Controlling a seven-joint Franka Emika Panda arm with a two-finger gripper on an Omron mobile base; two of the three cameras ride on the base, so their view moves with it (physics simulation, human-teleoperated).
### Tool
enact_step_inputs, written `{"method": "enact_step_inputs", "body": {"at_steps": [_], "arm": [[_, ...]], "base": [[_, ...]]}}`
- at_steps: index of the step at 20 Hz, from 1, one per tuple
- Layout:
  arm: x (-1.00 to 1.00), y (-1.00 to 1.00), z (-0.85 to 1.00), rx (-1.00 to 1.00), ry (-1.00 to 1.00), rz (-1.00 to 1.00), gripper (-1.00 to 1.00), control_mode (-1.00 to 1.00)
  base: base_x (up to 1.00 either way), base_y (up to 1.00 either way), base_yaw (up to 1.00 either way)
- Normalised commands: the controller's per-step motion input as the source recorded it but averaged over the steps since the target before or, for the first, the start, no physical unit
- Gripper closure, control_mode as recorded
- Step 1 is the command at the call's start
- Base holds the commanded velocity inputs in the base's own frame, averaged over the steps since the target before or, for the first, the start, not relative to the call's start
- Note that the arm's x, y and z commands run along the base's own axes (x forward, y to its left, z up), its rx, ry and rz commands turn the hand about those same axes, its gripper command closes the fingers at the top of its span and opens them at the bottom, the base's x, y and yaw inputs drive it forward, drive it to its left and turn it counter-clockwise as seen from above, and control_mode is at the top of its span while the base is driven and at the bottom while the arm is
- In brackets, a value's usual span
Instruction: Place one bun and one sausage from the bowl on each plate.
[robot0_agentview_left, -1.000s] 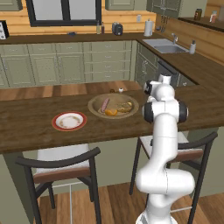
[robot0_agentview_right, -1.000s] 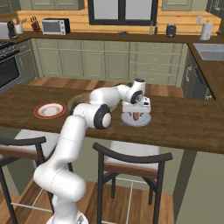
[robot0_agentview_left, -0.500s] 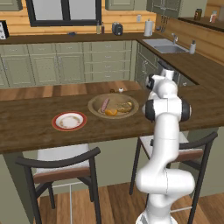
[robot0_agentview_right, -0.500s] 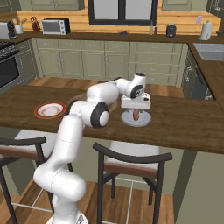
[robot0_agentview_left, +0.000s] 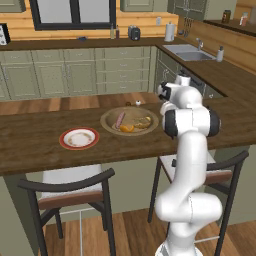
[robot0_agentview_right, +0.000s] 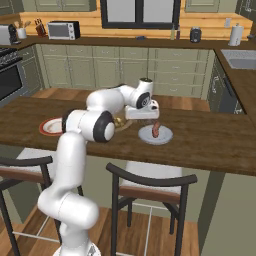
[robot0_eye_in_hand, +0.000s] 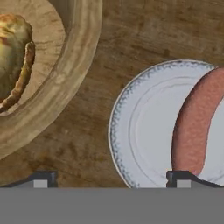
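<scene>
A pale grey plate lies on the wooden counter with one reddish sausage resting on it. My gripper hovers just above and to the left of that plate, open and holding nothing. In the hand view the fingertips stand wide apart, the left over bare counter and the right over the grey plate, the sausage lies by the right tip, and the bowl holds a bun. The wooden bowl also contains another sausage and a bun. The red-rimmed plate sits left of it, bare.
Two dark-framed stools stand against the near edge of the counter. Kitchen cabinets and a sink line the far walls. Bare wood lies around both plates.
The jaws opened and let go of the sausage, which now lies on the grey plate. The hand lifted and drew back left toward the bowl.
</scene>
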Motion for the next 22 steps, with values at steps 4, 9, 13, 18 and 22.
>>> {"method": "enact_step_inputs", "body": {"at_steps": [4, 9, 13, 18, 22], "arm": [[-0.01, 0.54, 0.06, -0.01, -0.02, 0.32, -1.0, -1.0], [-0.05, 0.23, 0.31, 0.03, -0.14, 0.16, -1.0, -1.0], [-0.01, 0.26, 0.04, 0.1, -0.13, 0.06, -1.0, -1.0], [0.06, 0.53, -0.01, 0.08, -0.04, 0.05, -1.0, -1.0], [0.25, 0.66, -0.06, 0.0, 0.07, 0.06, -1.0, -1.0]], "base": [[0.0, 0.0, 0.0], [0.0, 0.0, 0.0], [0.0, 0.0, 0.0], [0.0, 0.0, 0.0], [0.0, 0.0, 0.0]]}}
